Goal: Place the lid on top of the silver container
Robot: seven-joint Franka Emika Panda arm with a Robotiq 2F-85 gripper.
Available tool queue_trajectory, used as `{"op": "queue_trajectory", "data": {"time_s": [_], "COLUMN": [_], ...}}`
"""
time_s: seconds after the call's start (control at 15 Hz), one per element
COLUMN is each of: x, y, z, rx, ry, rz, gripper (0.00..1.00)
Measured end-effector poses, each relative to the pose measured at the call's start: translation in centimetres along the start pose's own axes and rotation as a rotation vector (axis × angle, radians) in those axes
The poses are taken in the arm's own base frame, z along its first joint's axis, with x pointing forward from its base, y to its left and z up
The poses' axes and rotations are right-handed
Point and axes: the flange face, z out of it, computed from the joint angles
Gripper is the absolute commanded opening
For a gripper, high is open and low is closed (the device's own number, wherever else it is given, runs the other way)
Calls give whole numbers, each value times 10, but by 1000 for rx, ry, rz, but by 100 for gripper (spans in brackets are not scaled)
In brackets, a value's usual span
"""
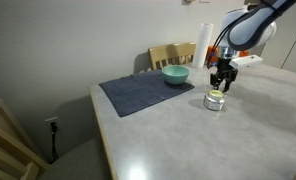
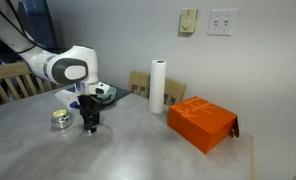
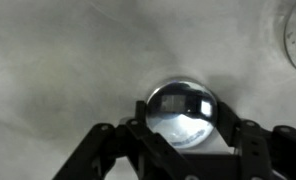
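The lid, a shiny round disc, is shown in the wrist view lying on the grey table, closely flanked by the narrowed jaws of the gripper; it is clamped between them. The silver container is set just beside the gripper, with the teal bowl well apart on a dark mat

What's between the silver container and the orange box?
In an exterior view: the gripper, close beside the silver container, then bare table up to the orange box.
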Motion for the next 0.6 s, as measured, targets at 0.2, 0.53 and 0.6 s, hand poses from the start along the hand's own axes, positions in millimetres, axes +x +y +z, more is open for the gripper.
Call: {"op": "queue_trajectory", "data": {"time_s": [0.2,0.53,0.6], "x": [-1,-12,-16], "y": [-6,-40,-49], "z": [-1,-9,-13], "rx": [-31,-175,-201], "ry": [9,71,90], "rz": [-8,-19,-20], "gripper": [44,44,44]}}
